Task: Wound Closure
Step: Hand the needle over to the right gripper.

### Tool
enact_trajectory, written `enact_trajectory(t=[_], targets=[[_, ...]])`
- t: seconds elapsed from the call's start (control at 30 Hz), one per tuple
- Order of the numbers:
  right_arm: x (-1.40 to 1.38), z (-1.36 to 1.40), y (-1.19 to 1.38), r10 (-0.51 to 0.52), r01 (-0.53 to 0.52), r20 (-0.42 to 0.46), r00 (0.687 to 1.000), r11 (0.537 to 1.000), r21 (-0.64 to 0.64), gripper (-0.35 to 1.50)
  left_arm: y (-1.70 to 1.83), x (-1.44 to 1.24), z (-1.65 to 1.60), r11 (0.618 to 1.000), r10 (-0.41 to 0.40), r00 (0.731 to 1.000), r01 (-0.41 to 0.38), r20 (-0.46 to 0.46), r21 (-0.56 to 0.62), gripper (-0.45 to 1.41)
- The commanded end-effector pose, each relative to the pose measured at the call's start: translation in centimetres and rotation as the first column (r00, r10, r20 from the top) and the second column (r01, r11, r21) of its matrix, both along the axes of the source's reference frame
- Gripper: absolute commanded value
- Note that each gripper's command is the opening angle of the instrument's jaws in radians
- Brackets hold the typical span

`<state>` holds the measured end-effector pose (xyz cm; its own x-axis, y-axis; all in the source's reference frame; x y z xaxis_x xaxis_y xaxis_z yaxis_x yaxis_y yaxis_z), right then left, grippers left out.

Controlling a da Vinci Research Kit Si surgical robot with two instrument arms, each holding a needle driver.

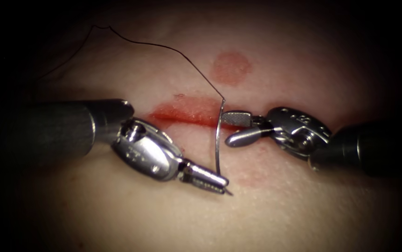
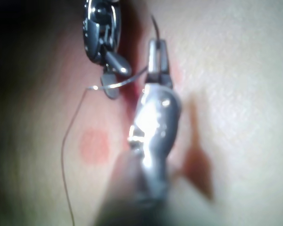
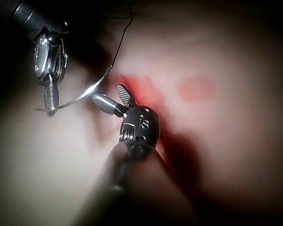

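The thin curved needle [image 1: 218,140] stands clear above the tissue [image 1: 303,210], arching over the red cut [image 1: 187,114]. The left tool [image 1: 210,179], jaws closed, grips it near its point. The right tool [image 1: 236,128] gapes beside its upper end, holding nothing. Dark thread [image 1: 163,46] trails away toward the upper left.

left tool [image 1: 208,179]: polished metal, glossy, fine ridges on the jaws; shaft dark and matt
right tool [image 1: 236,128]: shiny metal, one jaw face cross-hatched
needle [image 1: 217,140]: thin bright steel, smooth
thread [image 1: 163,46]: dark, fine, matt
tissue [image 1: 280,210]: pale, soft, slightly moist sheen
red fluid [image 1: 187,112]: wet, glossy along the cut
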<state>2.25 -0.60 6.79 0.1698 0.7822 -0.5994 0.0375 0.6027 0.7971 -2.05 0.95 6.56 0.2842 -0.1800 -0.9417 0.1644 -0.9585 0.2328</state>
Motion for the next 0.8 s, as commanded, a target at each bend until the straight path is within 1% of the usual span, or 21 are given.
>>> enact_trajectory(t=[0.03,0.27,0.43,0.8], targets=[[0.06,0.06,-0.06,-0.001,0.001,-0.001,1.0,1.0,0.002,0.88,-0.01,-0.05,0.06,1.0,0.007,1.0,-0.007,-0.005,-0.001,-0.35],[0.07,0.0,-0.1,-0.019,0.019,-0.013,1.0,1.0,0.006,0.91,-0.03,-0.05,0.07,0.998,0.048,0.998,-0.049,-0.045,-0.035,-0.35],[0.09,-0.06,-0.13,-0.049,0.049,-0.039,0.998,0.999,0.019,0.93,-0.03,-0.05,0.1,0.996,0.059,0.996,-0.063,-0.07,-0.065,-0.35],[0.14,-0.1,-0.11,-0.051,0.052,-0.043,0.998,0.998,0.027,0.93,-0.05,-0.07,0.14,0.994,0.068,0.993,-0.076,-0.094,-0.083,-0.35]])
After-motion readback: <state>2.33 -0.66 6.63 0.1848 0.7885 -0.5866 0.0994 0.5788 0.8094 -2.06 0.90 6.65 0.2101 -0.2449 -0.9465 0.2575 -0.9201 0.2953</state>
